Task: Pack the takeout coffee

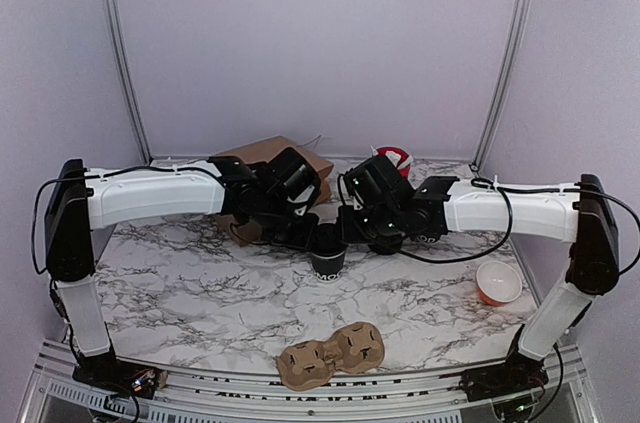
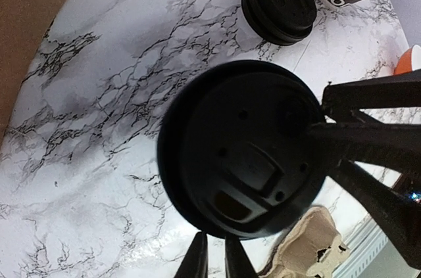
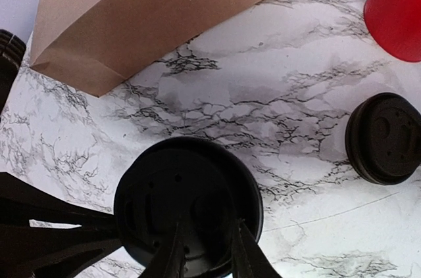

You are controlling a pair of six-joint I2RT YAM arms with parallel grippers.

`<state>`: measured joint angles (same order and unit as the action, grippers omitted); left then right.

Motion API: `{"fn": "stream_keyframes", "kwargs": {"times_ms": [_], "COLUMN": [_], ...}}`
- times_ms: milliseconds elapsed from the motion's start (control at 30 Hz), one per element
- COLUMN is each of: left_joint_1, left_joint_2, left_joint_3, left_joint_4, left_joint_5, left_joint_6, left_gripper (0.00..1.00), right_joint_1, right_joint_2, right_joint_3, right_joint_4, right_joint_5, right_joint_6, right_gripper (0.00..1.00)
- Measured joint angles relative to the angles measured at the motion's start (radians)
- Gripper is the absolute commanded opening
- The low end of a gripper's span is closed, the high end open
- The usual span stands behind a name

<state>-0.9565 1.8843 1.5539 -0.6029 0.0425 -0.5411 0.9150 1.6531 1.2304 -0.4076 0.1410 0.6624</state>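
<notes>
Both over the takeout coffee, upright mid-tabletop: left claw nearly closed at lid rim, grip unclear; right claw slightly parted, empty. Could tip it or pop the lid if withdrawn unevenly.

Small black paper cup: lid hidden in top view. Red cylindrical tub, 1 o'clock of it: mostly behind right arm. Orange round bowl: in full view, right of the coffee.

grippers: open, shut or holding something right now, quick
left gripper: fingers nearly together at the lid rim, grip cannot be told
right gripper: partly open, tips over the lid
</notes>
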Motion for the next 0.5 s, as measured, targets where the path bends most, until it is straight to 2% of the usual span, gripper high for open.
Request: {"fn": "stream_keyframes", "kwargs": {"times_ms": [433, 500], "left_joint_1": [0.016, 0.02], "left_joint_2": [-0.007, -0.011], "left_joint_3": [0.033, 0.033], "left_joint_4": [0.015, 0.016], "left_joint_5": [0.01, 0.01], "left_joint_6": [0.005, 0.005], "left_gripper": [0.1, 0.13], "right_joint_1": [-0.022, -0.032], "right_joint_2": [-0.024, -0.043], "right_joint_3": [-0.001, -0.01], "right_joint_4": [0.036, 0.045], "right_joint_5": [-0.062, -0.069], "right_joint_6": [-0.009, -0.009], "right_gripper": [0.25, 0.25]}}
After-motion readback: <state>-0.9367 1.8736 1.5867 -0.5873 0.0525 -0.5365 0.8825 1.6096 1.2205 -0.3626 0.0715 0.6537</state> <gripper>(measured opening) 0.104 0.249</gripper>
